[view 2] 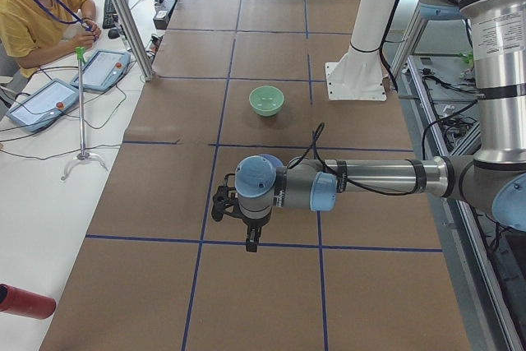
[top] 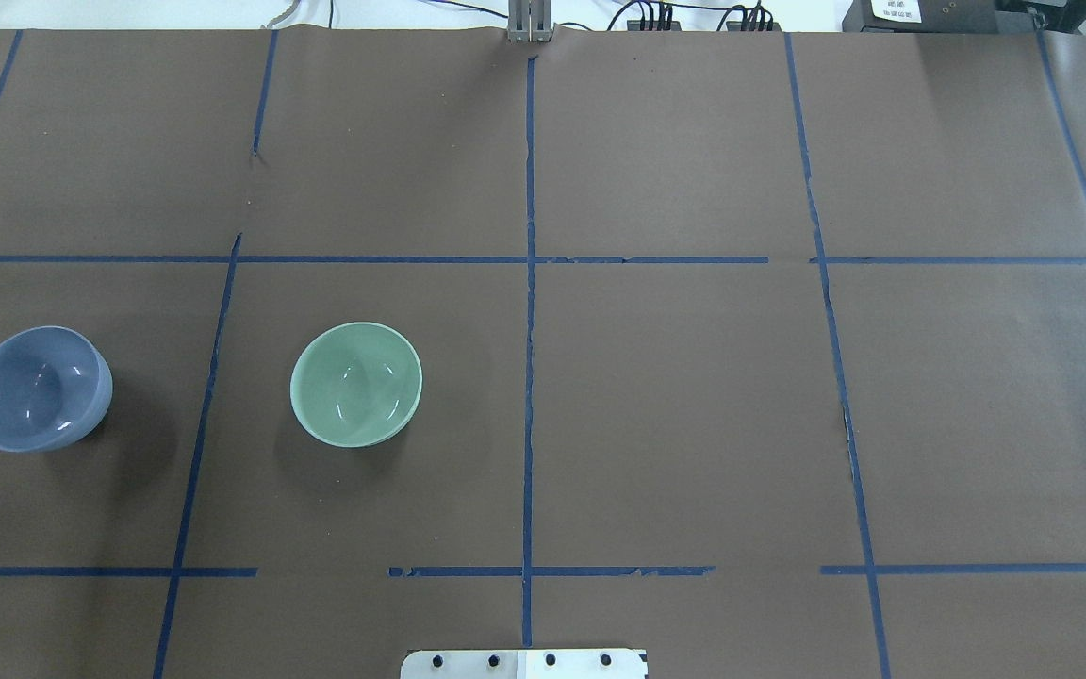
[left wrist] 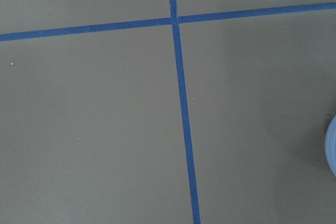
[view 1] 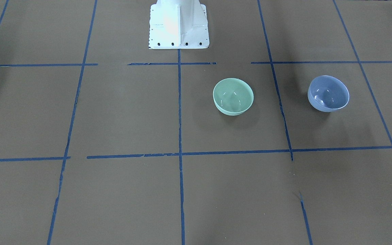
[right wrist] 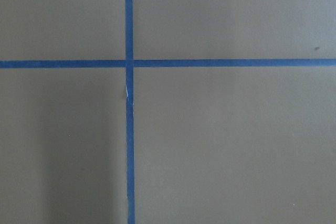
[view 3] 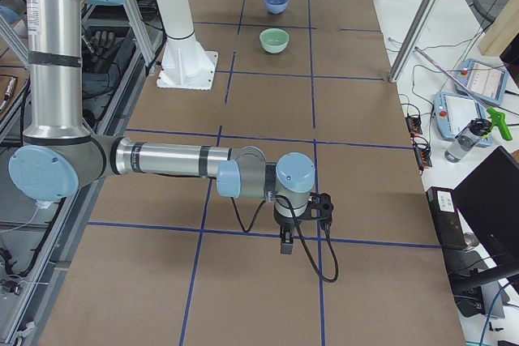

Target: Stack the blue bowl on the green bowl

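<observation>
The blue bowl (view 1: 328, 93) stands upright and empty on the brown table, at the far left of the overhead view (top: 39, 389). The green bowl (view 1: 233, 96) stands upright and empty about a bowl's width from it, toward the table's middle (top: 356, 384). The bowls are apart. My left gripper (view 2: 251, 240) shows only in the exterior left view, hanging above the table near the blue bowl; I cannot tell if it is open. A sliver of the blue bowl's rim (left wrist: 332, 145) shows in the left wrist view. My right gripper (view 3: 285, 245) hangs far from both bowls; its state is unclear.
The white robot base (view 1: 179, 25) stands at the table's robot-side edge. Blue tape lines (top: 529, 283) form a grid on the brown cover. An operator (view 2: 37, 14) sits at a side desk with teach pendants (view 2: 103, 67). A red bottle (view 2: 25, 302) lies off the table.
</observation>
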`<state>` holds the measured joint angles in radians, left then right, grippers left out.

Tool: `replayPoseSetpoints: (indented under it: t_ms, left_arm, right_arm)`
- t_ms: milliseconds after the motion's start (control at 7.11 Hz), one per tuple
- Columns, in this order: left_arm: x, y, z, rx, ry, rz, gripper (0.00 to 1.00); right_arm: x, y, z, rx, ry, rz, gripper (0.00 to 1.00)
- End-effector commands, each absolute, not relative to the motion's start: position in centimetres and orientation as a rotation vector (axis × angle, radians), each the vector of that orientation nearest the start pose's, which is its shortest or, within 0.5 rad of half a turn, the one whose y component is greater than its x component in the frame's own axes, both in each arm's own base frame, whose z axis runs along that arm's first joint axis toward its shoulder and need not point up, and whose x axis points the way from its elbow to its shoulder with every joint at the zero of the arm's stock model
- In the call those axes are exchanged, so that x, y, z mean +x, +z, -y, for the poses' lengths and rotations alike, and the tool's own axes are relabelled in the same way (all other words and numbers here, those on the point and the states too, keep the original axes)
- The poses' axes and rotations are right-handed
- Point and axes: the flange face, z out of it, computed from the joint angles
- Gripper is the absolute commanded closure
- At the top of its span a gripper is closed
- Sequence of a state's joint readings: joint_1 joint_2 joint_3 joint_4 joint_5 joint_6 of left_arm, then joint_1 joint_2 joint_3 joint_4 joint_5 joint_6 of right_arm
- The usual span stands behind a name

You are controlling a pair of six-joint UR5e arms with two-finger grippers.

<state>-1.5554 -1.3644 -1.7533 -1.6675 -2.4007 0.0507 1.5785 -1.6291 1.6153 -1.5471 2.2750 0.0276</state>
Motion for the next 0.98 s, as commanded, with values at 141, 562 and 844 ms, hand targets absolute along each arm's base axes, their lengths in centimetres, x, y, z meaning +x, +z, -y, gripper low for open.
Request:
replayPoseSetpoints:
  t_ms: [141,562,844]
  left_arm:
    - [-5.2,64.8,41.2,0.077,0.082,-0.835,0.00]
    - [-4.4,62.5,42.8,0.128,0.128,-0.833,0.00]
    - [2.3,60.8,43.5,0.067,0.153,-0.851,0.00]
  right_arm:
    - [7.2,66.7,46.7,0.003,0.030,0.704,0.00]
    - [7.2,66.7,46.7,0.003,0.030,0.704,0.00]
    - [7.2,66.7,46.7,0.003,0.030,0.704,0.00]
